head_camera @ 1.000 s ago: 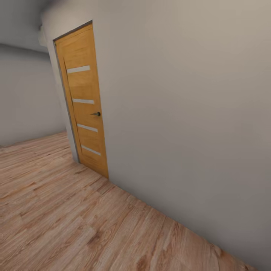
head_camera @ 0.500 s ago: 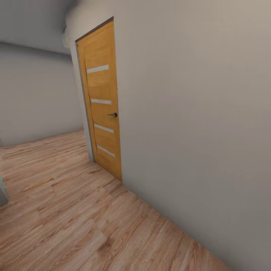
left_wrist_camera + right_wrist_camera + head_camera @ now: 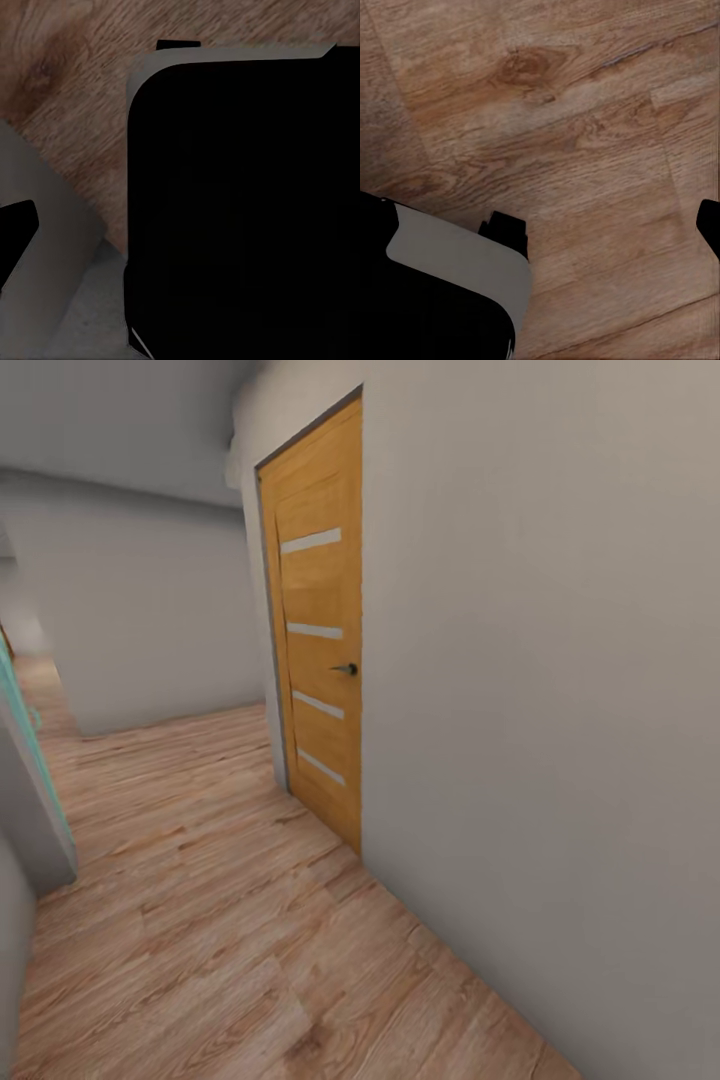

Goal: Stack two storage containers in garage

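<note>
The two storage containers are out of view, and so are the living room and the garage. I am in a hallway with a light wood plank floor point(image 3: 210, 920). My right gripper point(image 3: 540, 225) hangs open over the planks, one dark fingertip point(image 3: 709, 225) at the picture's edge and nothing between the fingers. My left gripper point(image 3: 180, 232) is also open, a dark fingertip point(image 3: 15, 232) showing beside the robot's black and grey body point(image 3: 240, 210).
A shut orange wooden door point(image 3: 318, 640) with pale slats and a dark handle point(image 3: 346, 669) sits in the grey wall point(image 3: 540, 690) close on the right. A wall corner with a teal edge point(image 3: 40, 780) stands at the left. The hallway runs on ahead toward a grey wall point(image 3: 150, 620).
The whole picture has shifted: the camera has turned left, so the door sits further right in view. The teal-edged corner and more of the hallway have come into view.
</note>
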